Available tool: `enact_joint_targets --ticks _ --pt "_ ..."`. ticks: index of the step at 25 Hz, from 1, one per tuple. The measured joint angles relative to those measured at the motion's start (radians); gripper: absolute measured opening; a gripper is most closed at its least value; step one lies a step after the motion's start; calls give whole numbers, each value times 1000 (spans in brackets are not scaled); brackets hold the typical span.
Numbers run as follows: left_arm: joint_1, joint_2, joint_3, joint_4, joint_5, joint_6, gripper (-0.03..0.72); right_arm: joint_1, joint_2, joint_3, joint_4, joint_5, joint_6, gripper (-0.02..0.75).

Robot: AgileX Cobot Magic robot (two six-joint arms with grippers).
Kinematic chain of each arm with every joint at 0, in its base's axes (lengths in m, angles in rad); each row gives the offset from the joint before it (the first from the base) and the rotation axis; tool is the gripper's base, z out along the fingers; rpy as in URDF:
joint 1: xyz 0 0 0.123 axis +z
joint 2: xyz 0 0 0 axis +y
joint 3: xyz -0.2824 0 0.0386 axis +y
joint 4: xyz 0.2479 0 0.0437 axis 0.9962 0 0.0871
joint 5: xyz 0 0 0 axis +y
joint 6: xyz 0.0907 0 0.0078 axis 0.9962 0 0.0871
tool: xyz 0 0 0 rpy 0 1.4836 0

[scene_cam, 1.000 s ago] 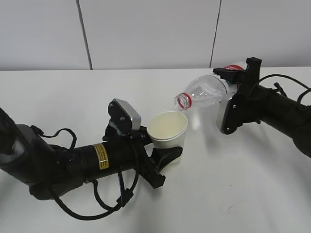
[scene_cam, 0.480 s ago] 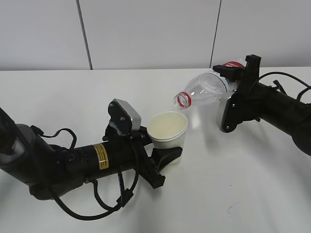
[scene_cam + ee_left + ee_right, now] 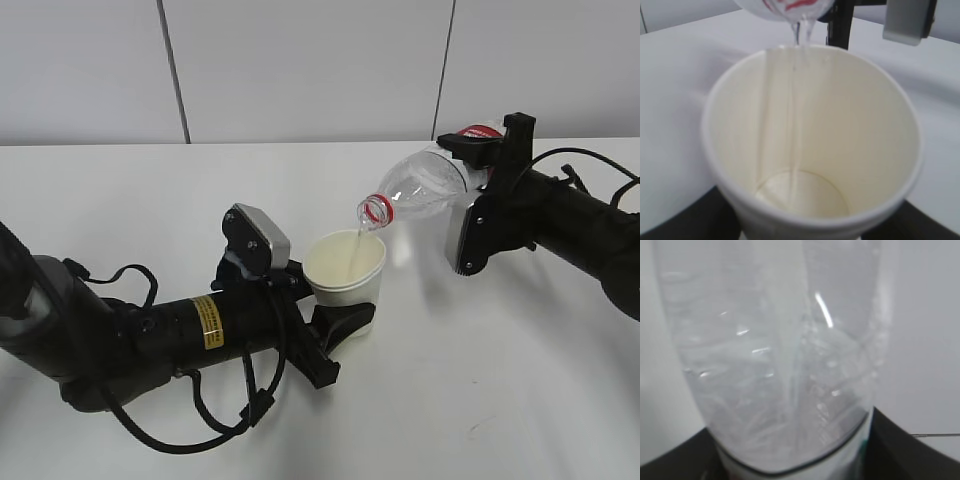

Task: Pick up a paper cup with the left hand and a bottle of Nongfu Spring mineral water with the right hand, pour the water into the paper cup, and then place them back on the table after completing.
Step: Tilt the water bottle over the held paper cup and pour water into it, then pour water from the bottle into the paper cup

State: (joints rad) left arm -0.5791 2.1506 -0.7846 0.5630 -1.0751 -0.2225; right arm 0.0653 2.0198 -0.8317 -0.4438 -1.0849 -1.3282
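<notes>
The left hand (image 3: 335, 325) grips the paper cup (image 3: 346, 268) around its lower part, holding it upright just above the table (image 3: 520, 380). The right hand (image 3: 478, 160) is clamped on the bottle (image 3: 420, 187) near its base and has it tipped over, red-ringed mouth pointing down-left above the cup's far rim. A thin stream of water (image 3: 798, 35) runs from the mouth into the cup — a little pools at the bottom.

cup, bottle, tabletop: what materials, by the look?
Paper cup: matte cream paper by the look, with a rolled rim and no shine. Bottle: clear, glossy thin plastic, see-through, with a red neck ring. Table: white, matte, faintly scuffed; probably laminate, but that is uncertain.
</notes>
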Motion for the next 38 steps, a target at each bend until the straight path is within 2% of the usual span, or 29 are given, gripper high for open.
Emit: enact_joint_targets --ticks 38 --pt "0 0 0 0 8 0 404 0 0 -2 -6 -2 -30 386"
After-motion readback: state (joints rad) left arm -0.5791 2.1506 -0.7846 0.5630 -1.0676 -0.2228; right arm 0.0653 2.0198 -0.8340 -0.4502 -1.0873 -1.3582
